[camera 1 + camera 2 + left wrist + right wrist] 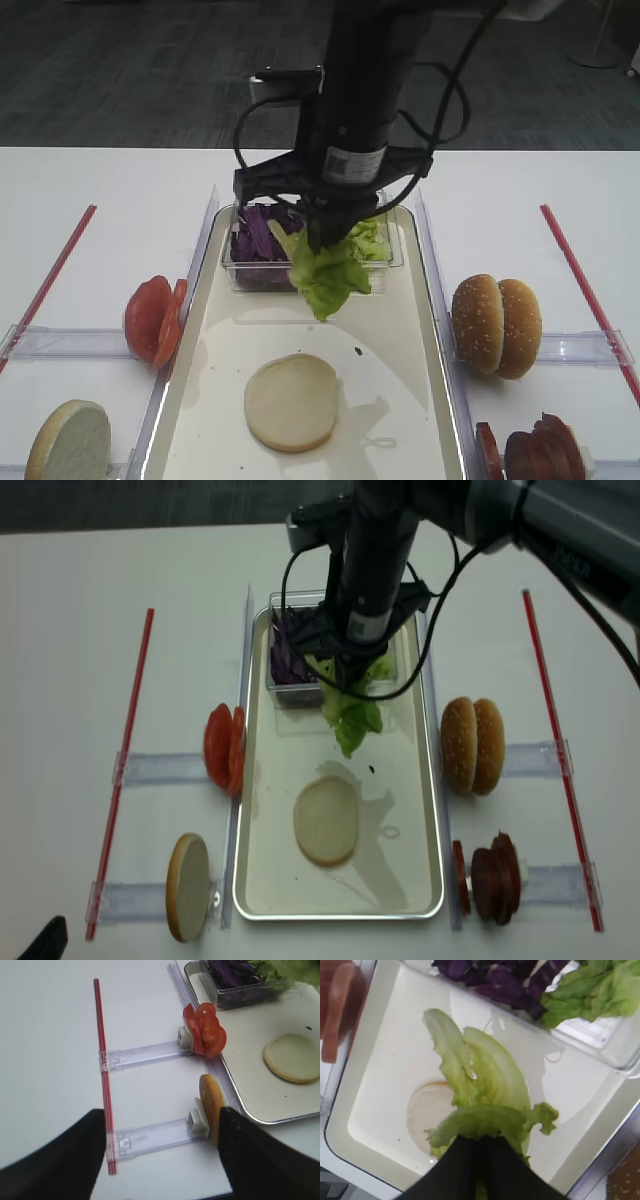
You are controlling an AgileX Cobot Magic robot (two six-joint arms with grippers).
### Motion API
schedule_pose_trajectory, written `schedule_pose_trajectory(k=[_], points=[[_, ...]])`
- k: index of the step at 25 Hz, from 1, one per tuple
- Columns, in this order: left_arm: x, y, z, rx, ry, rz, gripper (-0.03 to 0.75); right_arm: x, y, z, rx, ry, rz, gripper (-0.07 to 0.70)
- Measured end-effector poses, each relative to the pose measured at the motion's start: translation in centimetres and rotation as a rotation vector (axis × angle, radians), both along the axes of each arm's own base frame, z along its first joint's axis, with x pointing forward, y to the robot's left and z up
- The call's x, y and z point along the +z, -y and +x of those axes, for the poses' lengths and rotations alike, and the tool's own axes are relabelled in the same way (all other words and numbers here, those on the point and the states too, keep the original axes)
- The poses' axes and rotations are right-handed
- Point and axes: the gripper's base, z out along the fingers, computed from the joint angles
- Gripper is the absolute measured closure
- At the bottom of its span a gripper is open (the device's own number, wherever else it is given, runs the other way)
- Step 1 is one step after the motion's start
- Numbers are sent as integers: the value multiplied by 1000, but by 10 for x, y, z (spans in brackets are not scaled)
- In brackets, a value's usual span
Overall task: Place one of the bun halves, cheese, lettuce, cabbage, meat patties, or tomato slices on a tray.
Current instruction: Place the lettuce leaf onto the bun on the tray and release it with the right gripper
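Note:
My right gripper [325,235] [482,1142] [345,675] is shut on a ruffled light green lettuce leaf [322,275] [485,1090] [352,720]. The leaf hangs above the far part of the cream-white tray [215,330] [400,810] [385,1070], just in front of the clear tub [250,278]. One pale bun half [291,401] [327,820] [427,1110] [292,1057] lies cut face up in the tray's middle, below and nearer than the leaf. My left gripper [162,1115] stands open over the table, left of the tray, with nothing between its fingers.
The tub holds purple cabbage [258,235] [505,982] and more lettuce [368,240] [590,990]. Tomato slices [153,318] [207,1035] and a bun half [68,440] [212,1105] stand in holders left of the tray. Sesame buns [497,325] and meat patties [530,450] stand to its right. Red strips [50,275] [585,290] flank the table.

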Motion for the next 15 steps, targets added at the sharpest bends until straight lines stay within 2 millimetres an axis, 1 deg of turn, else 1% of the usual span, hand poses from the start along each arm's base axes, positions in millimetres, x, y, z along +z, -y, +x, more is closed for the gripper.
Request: schedule_pose_trajectory(k=[2,3,5,6,8,12,15], points=[[0,0,0,0,0,0,258,-4,-5,-9,18,-4,3,568],[0,0,0,0,0,0,258,-4,-5,-9,18,-4,3,568],[0,0,0,0,0,0,258,-9,-9,-17,29,-4,6,568],[0,0,0,0,0,0,258,-15,-12,-26,39,-4,14,568],[0,0,0,0,0,0,258,-23,-14,-36,46,-15,19,568],[0,0,0,0,0,0,258,-35,-18,-52,57,-29,27,568],[0,0,0,0,0,0,258,-46,-20,-60,61,-39,30,568]])
